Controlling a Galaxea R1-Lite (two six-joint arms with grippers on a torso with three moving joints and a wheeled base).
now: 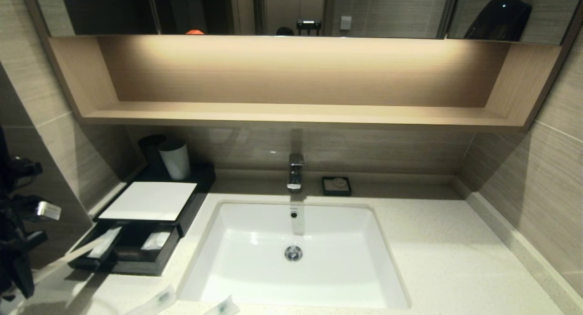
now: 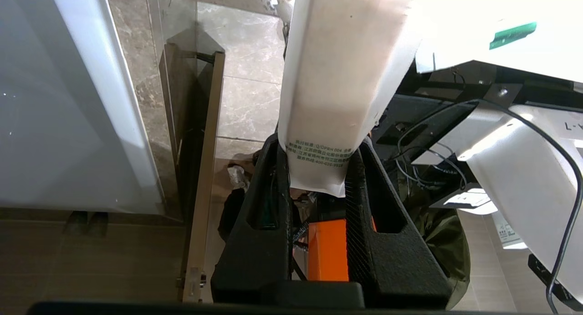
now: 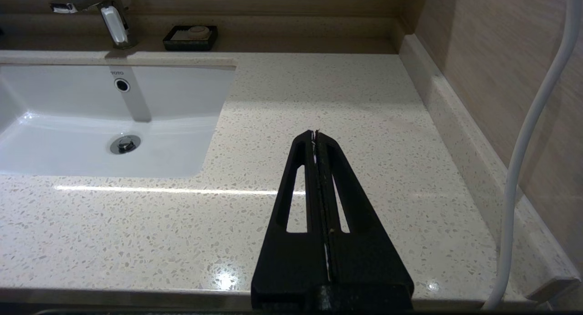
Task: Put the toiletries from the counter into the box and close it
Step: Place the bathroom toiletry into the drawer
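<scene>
The left gripper [image 2: 319, 169] pinched one packet [image 2: 337, 87] only by its end; beyond its fingertips, the packet could swing and miss the box [image 1: 145, 201].

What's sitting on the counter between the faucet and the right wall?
Only the small black soap dish sits there, just right of the faucet; past it the counter runs bare to the wall. Head view and right wrist view both show this.
</scene>
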